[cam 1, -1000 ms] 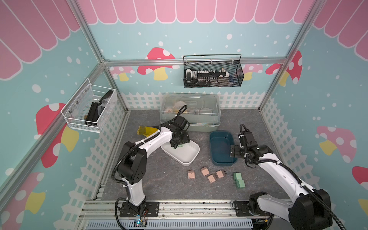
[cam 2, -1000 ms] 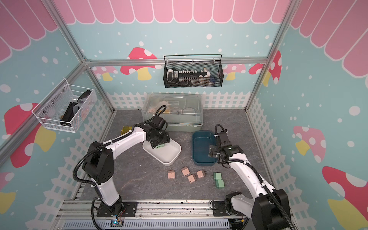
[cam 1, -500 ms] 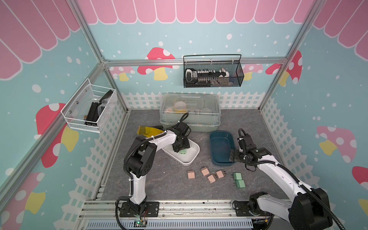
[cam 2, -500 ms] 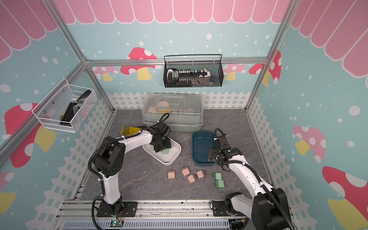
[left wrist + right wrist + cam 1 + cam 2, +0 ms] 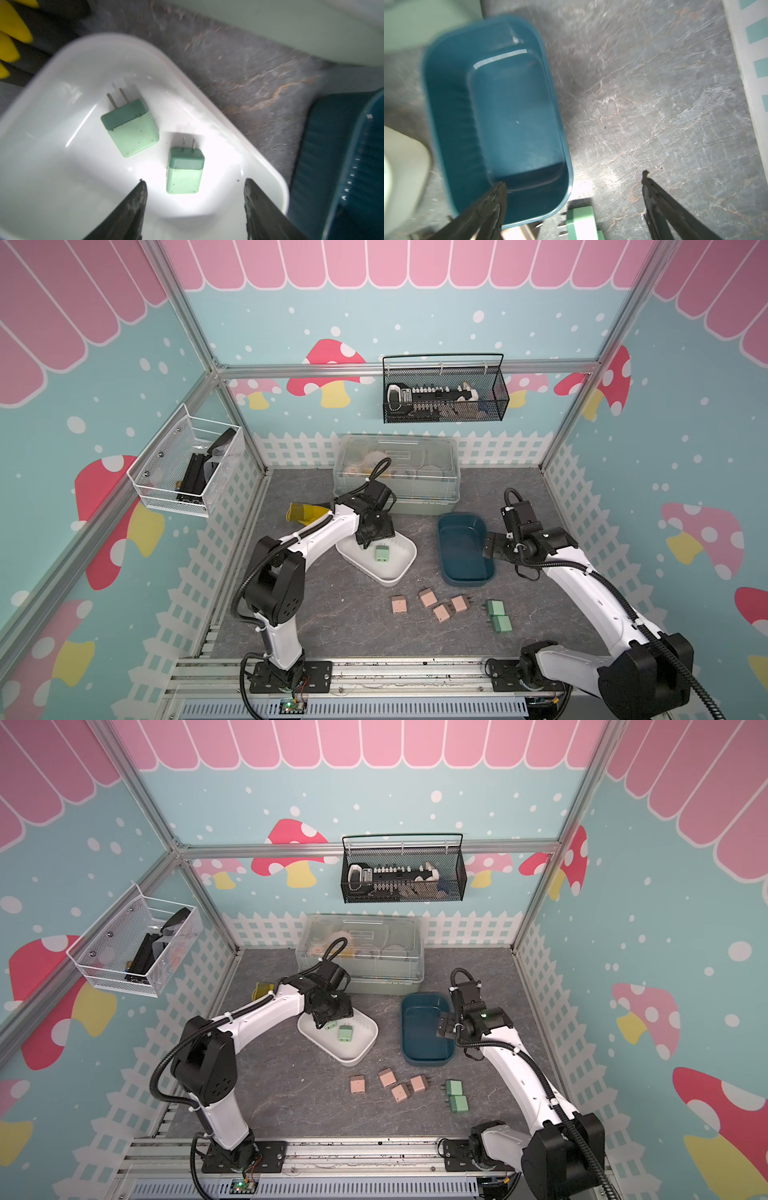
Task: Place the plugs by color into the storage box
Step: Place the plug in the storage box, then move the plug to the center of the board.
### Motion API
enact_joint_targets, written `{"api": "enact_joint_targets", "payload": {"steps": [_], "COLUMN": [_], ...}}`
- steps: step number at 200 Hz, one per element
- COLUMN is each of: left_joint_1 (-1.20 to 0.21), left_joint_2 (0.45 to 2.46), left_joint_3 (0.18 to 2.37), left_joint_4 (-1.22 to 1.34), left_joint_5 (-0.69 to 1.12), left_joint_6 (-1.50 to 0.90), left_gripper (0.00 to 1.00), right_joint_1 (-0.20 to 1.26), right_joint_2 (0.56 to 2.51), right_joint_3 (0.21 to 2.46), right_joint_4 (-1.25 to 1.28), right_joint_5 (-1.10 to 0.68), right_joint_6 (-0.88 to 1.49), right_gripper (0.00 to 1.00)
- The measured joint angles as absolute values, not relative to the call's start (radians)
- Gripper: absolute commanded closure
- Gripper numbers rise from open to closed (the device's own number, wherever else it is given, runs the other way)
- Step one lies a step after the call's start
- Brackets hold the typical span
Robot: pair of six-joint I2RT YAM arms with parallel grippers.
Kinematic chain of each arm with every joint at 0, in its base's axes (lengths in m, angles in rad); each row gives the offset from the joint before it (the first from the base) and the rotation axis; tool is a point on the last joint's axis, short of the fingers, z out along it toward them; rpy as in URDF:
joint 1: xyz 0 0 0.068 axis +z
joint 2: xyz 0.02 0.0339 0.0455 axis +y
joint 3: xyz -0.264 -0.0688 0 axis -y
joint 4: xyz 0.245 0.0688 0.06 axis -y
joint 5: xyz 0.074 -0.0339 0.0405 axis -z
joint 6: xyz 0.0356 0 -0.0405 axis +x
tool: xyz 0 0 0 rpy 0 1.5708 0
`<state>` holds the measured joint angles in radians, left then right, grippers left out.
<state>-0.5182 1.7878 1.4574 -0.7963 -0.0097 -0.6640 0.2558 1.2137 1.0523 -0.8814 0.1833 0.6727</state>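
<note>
Grey tabletop (image 5: 332, 614) — left jaws parted over white tub (image 5: 397, 572), right jaws wide, both empty.

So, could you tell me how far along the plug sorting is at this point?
Done: two green plugs lie in the white tub. In hand: nothing; the left gripper hangs open over them, the right gripper open at the edge of the empty teal tub. Left: two loose green plugs and four pink plugs on the table, so six of eight remain.
</note>
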Motion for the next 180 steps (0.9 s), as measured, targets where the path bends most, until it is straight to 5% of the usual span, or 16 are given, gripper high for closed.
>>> {"api": "enact_joint_targets", "payload": {"steps": [72, 180], "left_joint_1": [-0.521, -0.536], "left_joint_2": [1.720, 1.699], "left_joint_3": [1.336, 1.282], "left_joint_4": [-0.816, -0.842], "left_joint_5": [-0.023, 0.012], "left_joint_6": [-0.664, -0.673], "left_gripper": [0.30, 0.31], "right_joint_1": [0.255, 0.255], "right_joint_2": [1.208, 1.053], "right_joint_3": [0.905, 0.609], "right_joint_4": [-0.999, -0.931], "right_joint_5": [0.067, -0.069], "right_joint_6": [0.801, 0.915], "right_gripper": [0.02, 0.17]}}
